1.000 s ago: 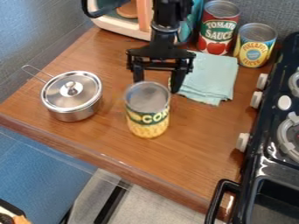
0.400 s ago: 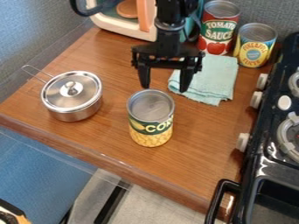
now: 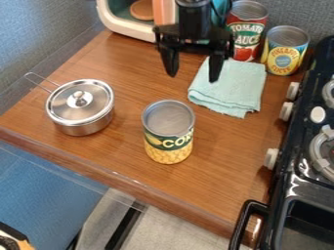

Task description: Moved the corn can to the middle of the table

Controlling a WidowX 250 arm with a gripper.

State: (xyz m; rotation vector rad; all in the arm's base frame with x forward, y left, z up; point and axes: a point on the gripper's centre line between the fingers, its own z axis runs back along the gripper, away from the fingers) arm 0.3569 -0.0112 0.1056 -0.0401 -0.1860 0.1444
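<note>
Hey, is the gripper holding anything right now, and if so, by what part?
Nothing is held: the gripper hangs with its fingers apart, and the can stands on the table, away from them.

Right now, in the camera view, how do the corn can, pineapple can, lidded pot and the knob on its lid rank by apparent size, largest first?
1. Lidded pot and corn can: too alike to rank
2. Pineapple can
3. Lid knob
</note>
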